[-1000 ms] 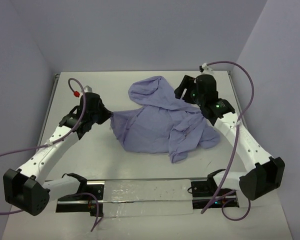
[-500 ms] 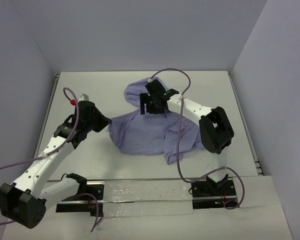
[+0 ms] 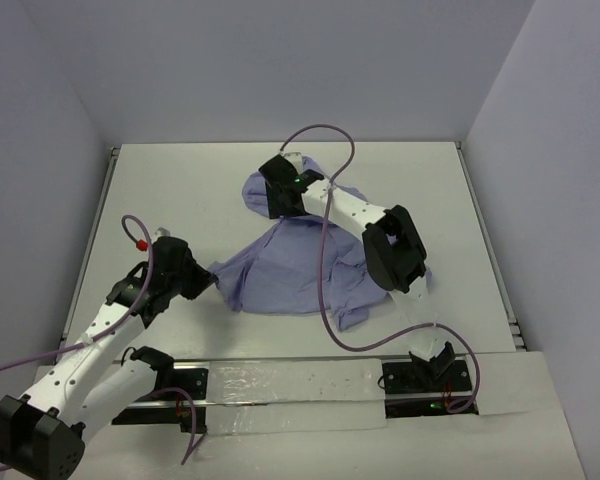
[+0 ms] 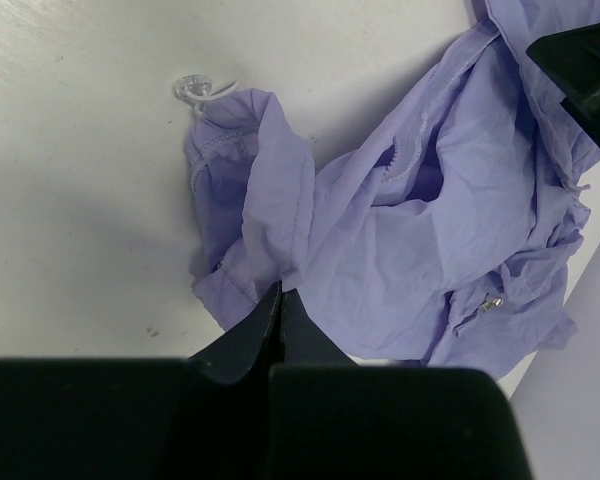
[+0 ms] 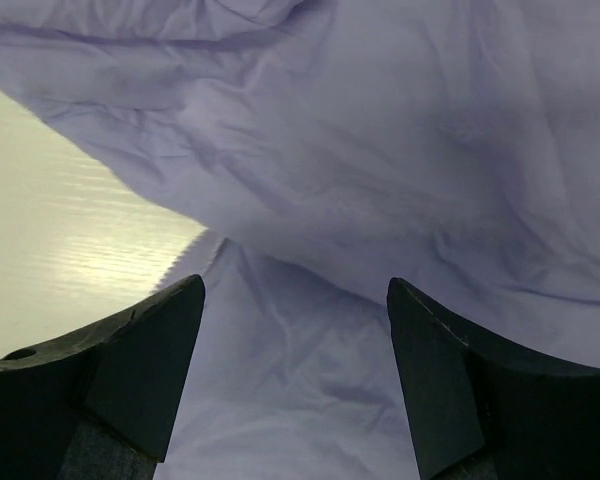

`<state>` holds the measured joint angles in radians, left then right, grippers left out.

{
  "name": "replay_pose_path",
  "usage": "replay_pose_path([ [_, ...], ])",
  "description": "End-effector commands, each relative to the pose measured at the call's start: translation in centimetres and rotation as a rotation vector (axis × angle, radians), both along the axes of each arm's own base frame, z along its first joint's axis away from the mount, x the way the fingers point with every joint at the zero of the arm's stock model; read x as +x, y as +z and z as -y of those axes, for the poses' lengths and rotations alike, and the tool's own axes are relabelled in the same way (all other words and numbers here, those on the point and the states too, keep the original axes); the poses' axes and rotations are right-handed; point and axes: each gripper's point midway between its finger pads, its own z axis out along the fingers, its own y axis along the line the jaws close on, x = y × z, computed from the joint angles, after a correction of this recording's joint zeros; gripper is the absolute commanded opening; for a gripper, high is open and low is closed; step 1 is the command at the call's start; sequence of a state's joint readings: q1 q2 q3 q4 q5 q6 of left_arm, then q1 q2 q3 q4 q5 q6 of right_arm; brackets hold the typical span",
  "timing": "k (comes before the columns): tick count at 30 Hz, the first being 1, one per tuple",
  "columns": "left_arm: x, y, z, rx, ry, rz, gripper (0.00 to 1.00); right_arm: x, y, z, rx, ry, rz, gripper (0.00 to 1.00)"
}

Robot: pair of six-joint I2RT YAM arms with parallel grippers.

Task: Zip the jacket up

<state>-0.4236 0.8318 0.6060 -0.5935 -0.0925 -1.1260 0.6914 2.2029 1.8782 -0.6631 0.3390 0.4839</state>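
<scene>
The jacket [image 3: 300, 270] lies crumpled in the middle of the counter [image 3: 160, 180], its bunched end toward the far edge. The left jaws pinch a fold on its left side. The right jaws gape wide over the far bunch, holding nothing. A tug could slip the thin cloth free. Folds hide the zip teeth, and a small metal piece [image 4: 477, 308] may be the slider.

Lab test cell, white table [image 3: 430, 180], plain enclosing walls [image 3: 280, 70], mounting rail [image 3: 280, 385]
</scene>
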Motion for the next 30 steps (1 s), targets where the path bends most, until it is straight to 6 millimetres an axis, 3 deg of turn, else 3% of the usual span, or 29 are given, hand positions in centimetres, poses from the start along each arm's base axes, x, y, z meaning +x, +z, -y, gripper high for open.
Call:
replay_pose_path([
  [1,0.6,1.2,0.4,-0.034,0.002,0.040,0.00,0.9,0.1,3.0,-0.247,0.040,0.023,0.80],
  [7,0.9,1.4,0.7,-0.036,-0.014,0.043,0.00,1.9,-1.5,4.0,-0.281,0.046,-0.008,0.77],
  [10,0.9,1.9,0.6,-0.034,-0.012,0.055,0.00,2.7,-2.0,4.3,-0.248,0.058,-0.038,0.67],
  [12,1.0,2.3,0.4,-0.029,-0.006,0.064,0.00,3.2,-1.5,4.9,-0.207,0.035,-0.040,0.45],
  [15,1.0,2.6,0.3,-0.021,-0.001,0.073,0.00,3.7,1.4,5.6,-0.122,0.003,0.013,0.08],
  [17,1.0,2.5,0.1,-0.014,0.004,0.073,0.00,4.0,4.0,6.4,-0.061,-0.026,0.063,0.00],
  [21,0.9,2.4,0.0,-0.010,0.004,0.065,0.00,5.4,9.8,10.6,0.091,-0.131,0.162,0.00],
  [22,0.9,2.5,0.0,-0.008,0.004,0.067,0.00,6.0,12.0,13.1,0.138,-0.177,0.197,0.00],
  [23,0.8,2.6,0.0,-0.008,0.002,0.072,0.00,6.2,12.1,14.4,0.171,-0.215,0.208,0.00],
  [24,0.8,2.6,0.0,-0.008,0.002,0.072,0.00,6.0,13.2,14.4,0.191,-0.208,0.221,0.00],
  [25,0.8,2.8,-0.3,0.001,0.009,0.077,0.00,6.8,13.2,18.7,0.243,-0.317,0.233,0.00],
  [28,1.0,3.5,-0.4,0.005,0.013,0.095,0.00,7.0,13.0,25.3,0.309,-0.489,0.241,0.00],
  [29,1.1,3.6,-0.4,0.005,0.013,0.097,0.00,6.9,13.2,26.0,0.319,-0.506,0.245,0.01],
  [30,1.1,3.7,-0.4,0.005,0.011,0.100,0.00,6.8,13.0,27.0,0.324,-0.520,0.241,0.12],
])
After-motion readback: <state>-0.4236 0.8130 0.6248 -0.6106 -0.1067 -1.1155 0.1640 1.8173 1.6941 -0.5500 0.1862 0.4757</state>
